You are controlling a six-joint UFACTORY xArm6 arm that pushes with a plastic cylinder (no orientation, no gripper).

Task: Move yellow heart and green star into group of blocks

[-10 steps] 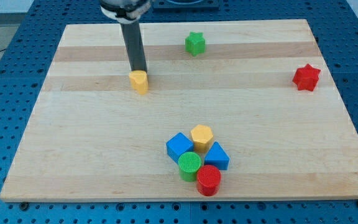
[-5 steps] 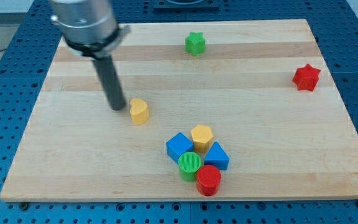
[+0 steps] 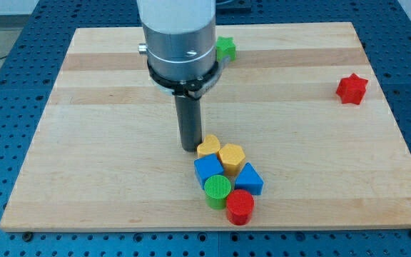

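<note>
Since my tip (image 3: 189, 148), a bare rod gripping nothing, sits just left of the yellow heart (image 3: 207, 147) already touching the group's yellow hexagon (image 3: 232, 155), I'd back off gently and go for the green star (image 3: 225, 48) above.

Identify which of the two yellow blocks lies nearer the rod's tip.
The yellow heart, right beside my tip at the cluster's upper-left edge. The yellow hexagon sits farther to the view's right, beyond the heart.
</note>
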